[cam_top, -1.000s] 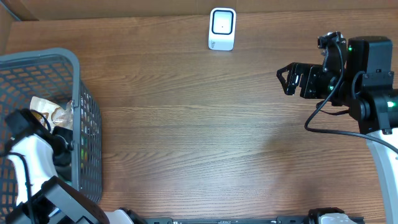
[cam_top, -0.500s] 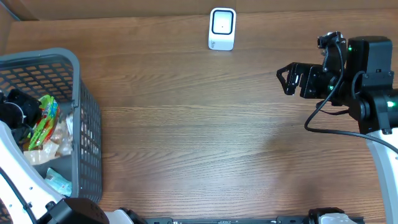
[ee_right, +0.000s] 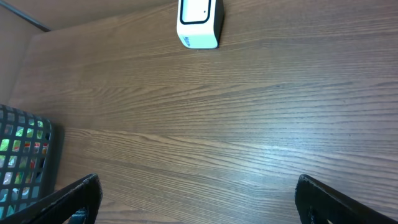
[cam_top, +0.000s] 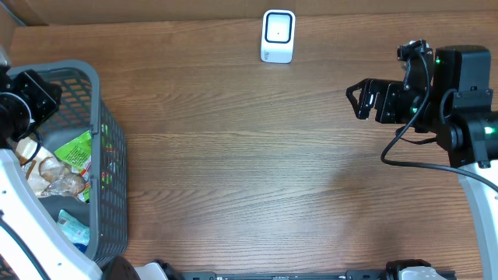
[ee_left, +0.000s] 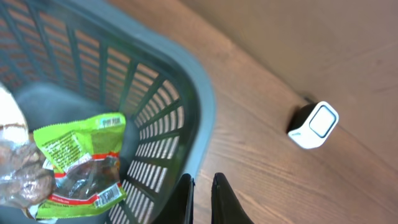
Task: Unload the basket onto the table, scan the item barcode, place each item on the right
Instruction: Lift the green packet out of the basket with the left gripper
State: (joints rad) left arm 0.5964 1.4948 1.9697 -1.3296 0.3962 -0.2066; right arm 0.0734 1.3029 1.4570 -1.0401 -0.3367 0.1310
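Overhead view, nothing scanned yet: the green snack packet [cam_top: 78, 149] lies in the grey plastic basket [cam_top: 97, 117] with the left tool [ee_left: 203, 186] pinched together and empty over it, the right tool [cam_top: 358, 99] spread wide and idle, and the small white scanner [cam_top: 278, 36] well apart.

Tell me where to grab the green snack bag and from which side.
Probably best to pinch the green bag by its flat sealed end, coming straight down from above: it lies face-up among other packets, and the basket walls block any side approach.
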